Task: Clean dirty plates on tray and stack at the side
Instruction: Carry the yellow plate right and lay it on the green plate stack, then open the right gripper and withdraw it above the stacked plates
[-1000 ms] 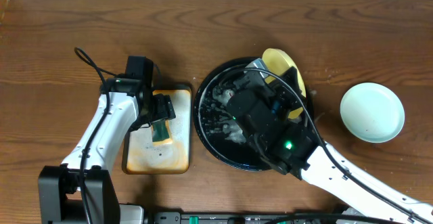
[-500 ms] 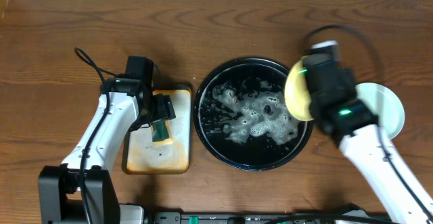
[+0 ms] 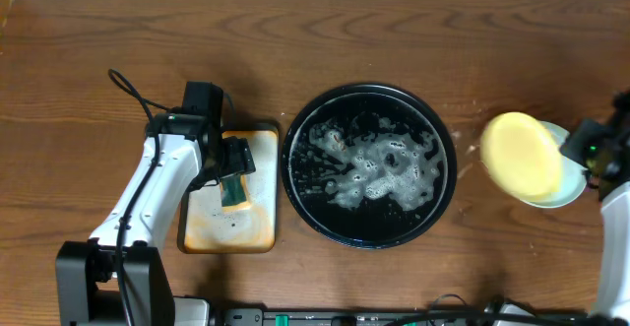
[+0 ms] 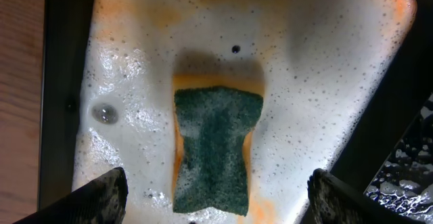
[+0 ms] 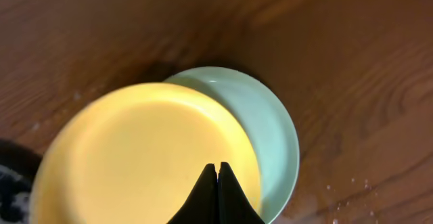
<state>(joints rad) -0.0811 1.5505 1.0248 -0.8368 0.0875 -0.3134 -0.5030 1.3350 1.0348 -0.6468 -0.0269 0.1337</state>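
My right gripper (image 3: 566, 155) is shut on the rim of the pale yellow plate (image 3: 522, 154) and holds it over the pale blue plate (image 3: 571, 190) at the right of the table. In the right wrist view the closed fingertips (image 5: 218, 170) lie on the yellow plate (image 5: 135, 149), which overlaps the blue plate (image 5: 277, 126). Only one blue plate shows. The black round tray (image 3: 289, 159) holds foam and no plate. My left gripper (image 3: 236, 159) is open and empty above the green sponge (image 4: 216, 143).
The sponge (image 3: 233, 192) lies on a rectangular orange-stained tray (image 3: 221, 235) covered in suds, left of the black tray. A black cable (image 3: 128, 88) runs over the left arm. Water droplets dot the wood near the plates.
My right arm has carried the yellow plate from the black tray's right rim rightwards to above the blue plate. The left arm has not moved.
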